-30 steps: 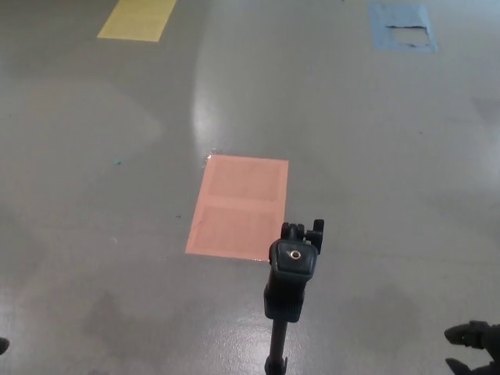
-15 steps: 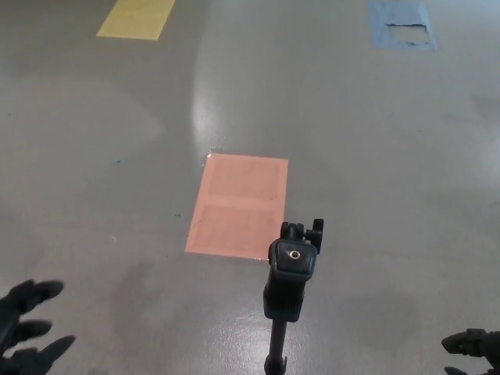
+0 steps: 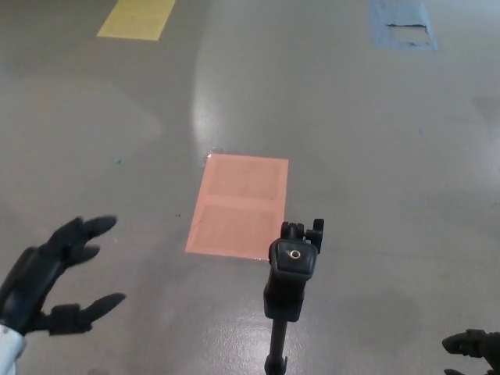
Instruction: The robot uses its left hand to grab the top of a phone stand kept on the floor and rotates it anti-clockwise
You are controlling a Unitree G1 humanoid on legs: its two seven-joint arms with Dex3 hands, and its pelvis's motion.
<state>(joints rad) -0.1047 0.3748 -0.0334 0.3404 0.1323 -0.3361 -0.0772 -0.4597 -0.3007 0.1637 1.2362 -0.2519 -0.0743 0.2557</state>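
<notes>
Floor (image 3: 375, 141): one broad grey expanse, smooth and glossy, with a pale streak of glare running down the middle and faint darker smudges near me.

Coloured patches on it, three counted. Largest is the salmon-pink rectangle (image 3: 240, 205), flat and matte, faint cross-seam halfway down, one far corner slightly ragged. Second, a yellow patch (image 3: 138, 17) far left, cut by the top edge. Third, a blue patch (image 3: 401, 27) far right, worn through in a grey gap near its centre.

My left hand (image 3: 48, 278): one, black, matte, jointed. Thumb and two thick fingers (image 3: 87, 229) splayed wide apart, holding nothing, palm turned toward the middle. It hangs low left, well apart from the stand. A bit of pale sleeve shows at the wrist.

Phone stand (image 3: 291, 273): one, black, standing on the floor low and centre-right, just on my side of the pink rectangle's near right corner. Seen from above: a blocky rounded head with a small brass-coloured threaded insert on its flat top, a knobbed clamp behind it, and a thin pole dropping out of the bottom edge. Nothing touches it.

My right hand (image 3: 473, 348): one, only dark finger ends poking in at the bottom right corner; I cannot tell how they are set

Smallest: one green speck (image 3: 118, 162) on the floor, left
</notes>
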